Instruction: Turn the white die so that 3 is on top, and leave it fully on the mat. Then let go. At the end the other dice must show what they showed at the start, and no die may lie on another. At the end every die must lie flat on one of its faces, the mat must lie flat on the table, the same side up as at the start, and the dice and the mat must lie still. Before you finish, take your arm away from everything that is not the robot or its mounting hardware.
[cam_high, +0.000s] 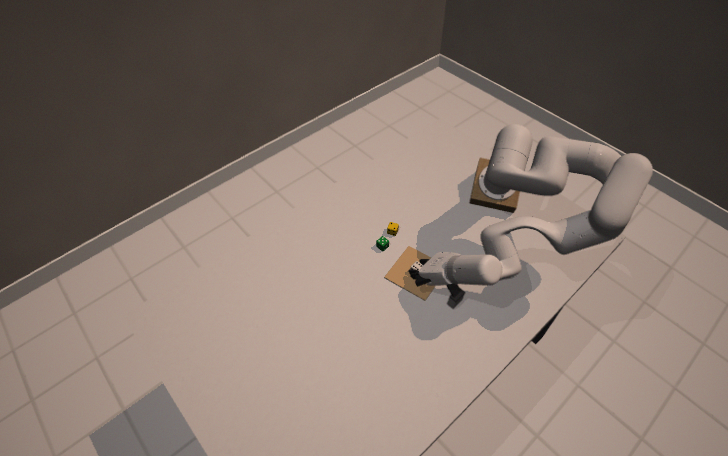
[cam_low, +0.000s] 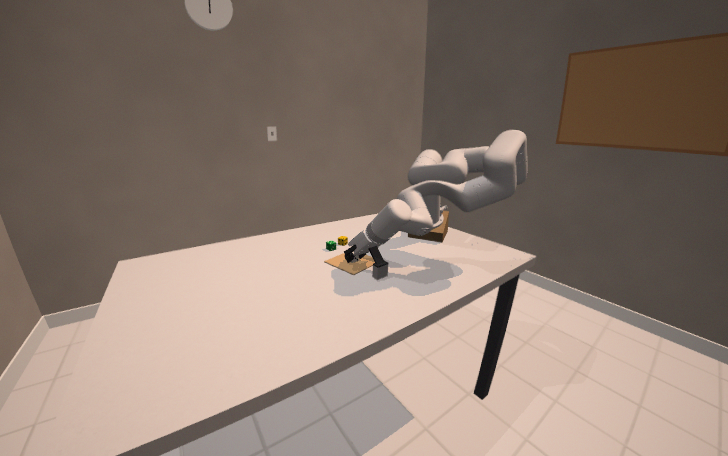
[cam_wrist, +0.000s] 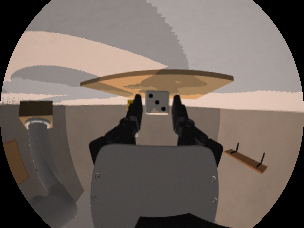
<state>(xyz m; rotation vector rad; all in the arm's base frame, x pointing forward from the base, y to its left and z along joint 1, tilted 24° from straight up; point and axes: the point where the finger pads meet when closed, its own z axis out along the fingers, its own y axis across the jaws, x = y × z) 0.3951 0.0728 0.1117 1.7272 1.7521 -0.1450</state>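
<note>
Three dice, one end effector (cam_high: 417, 268) (cam_low: 351, 254) (cam_wrist: 157, 102) standing open.
Top: white die (cam_high: 416, 264) (cam_wrist: 157, 103) over the mat (cam_high: 398, 274) (cam_low: 338, 262) (cam_wrist: 210, 80); green die (cam_high: 382, 243) (cam_low: 330, 245) and yellow die (cam_high: 392, 228) (cam_low: 342, 240) toward eleven o'clock. Exterior: arm (cam_low: 387, 220) slants in from two o'clock. Wrist: fingers apart, white die between, three pips facing the camera.

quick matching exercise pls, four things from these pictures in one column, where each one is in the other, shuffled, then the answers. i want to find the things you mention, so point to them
Things
1. white die with black pips (cam_high: 416, 265) (cam_wrist: 157, 102)
2. green die with white pips (cam_high: 382, 243) (cam_low: 330, 245)
3. flat square tan mat (cam_high: 404, 273) (cam_low: 343, 264) (cam_wrist: 200, 82)
4. white round clock (cam_low: 208, 16)

Places
A. high on the wall
B. beside the yellow die (cam_high: 392, 228) (cam_low: 342, 240) (cam_wrist: 128, 102), off the mat
C. between the black gripper fingers
D. flat on the table (cam_low: 225, 322), under the gripper (cam_high: 417, 271) (cam_low: 351, 255) (cam_wrist: 157, 102)

Pairs: 1-C, 2-B, 3-D, 4-A
</note>
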